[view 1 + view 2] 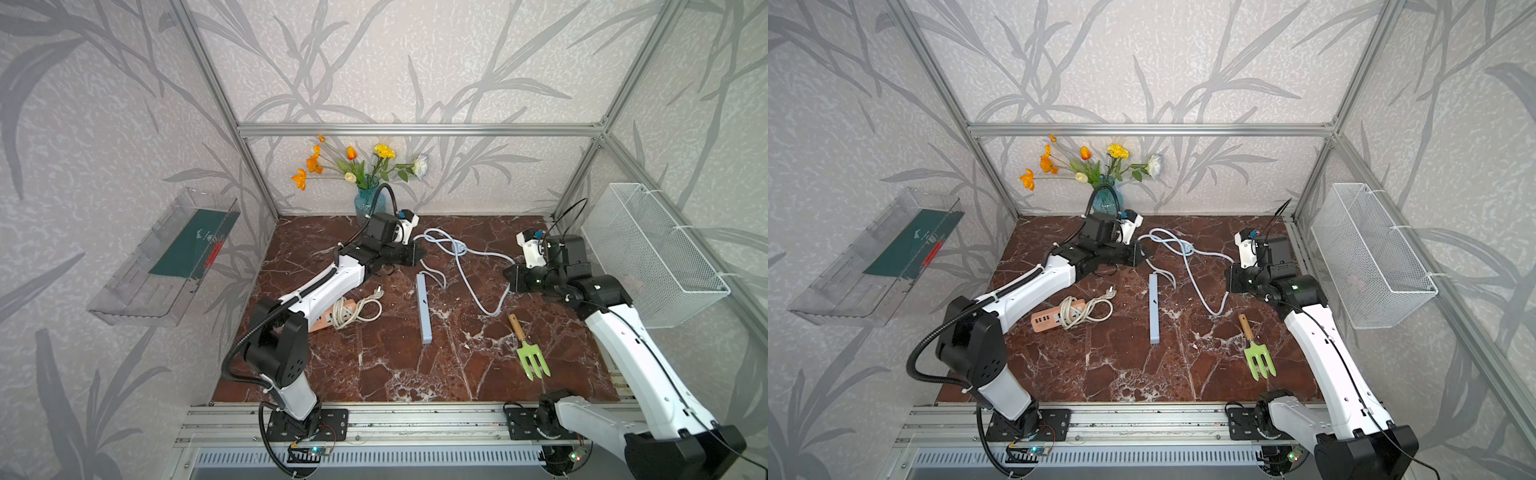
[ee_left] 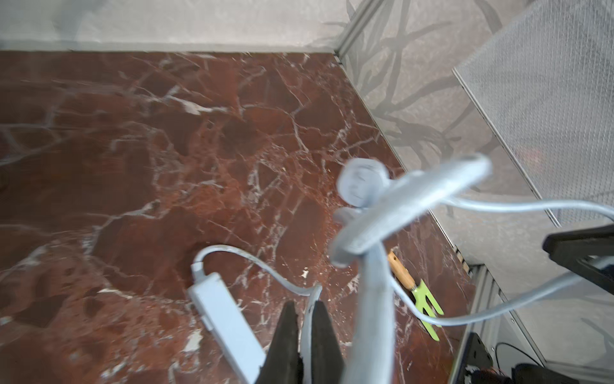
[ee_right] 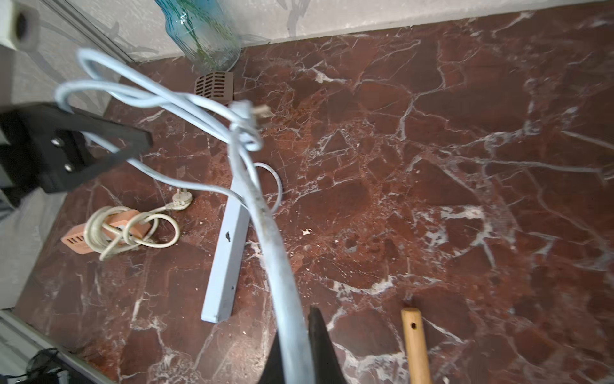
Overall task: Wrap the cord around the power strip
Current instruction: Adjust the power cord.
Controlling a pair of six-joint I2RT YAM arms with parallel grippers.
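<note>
The light blue power strip [image 1: 424, 309] [image 1: 1154, 307] lies flat mid-table, and its light blue cord [image 1: 492, 313] runs off its far end in loose tangled loops. My left gripper [image 1: 417, 251] [image 2: 305, 306] hangs just behind the strip's far end, shut on a stretch of cord that shows between its black fingers. Over to the right, my right gripper [image 1: 509, 278] [image 3: 299, 316] is shut on another stretch of that cord [image 3: 265, 226]. Between the two grippers the cord hangs raised, with its plug [image 2: 360, 186] [image 3: 255, 111] caught in the tangle.
An orange power strip [image 1: 328, 320] wound in a beige cord lies left of centre, under my left arm. A green hand fork [image 1: 530, 357] with a wooden handle lies front right. A blue vase [image 1: 368, 201] of flowers stands at the back wall. A wire basket [image 1: 648, 253] hangs on the right wall.
</note>
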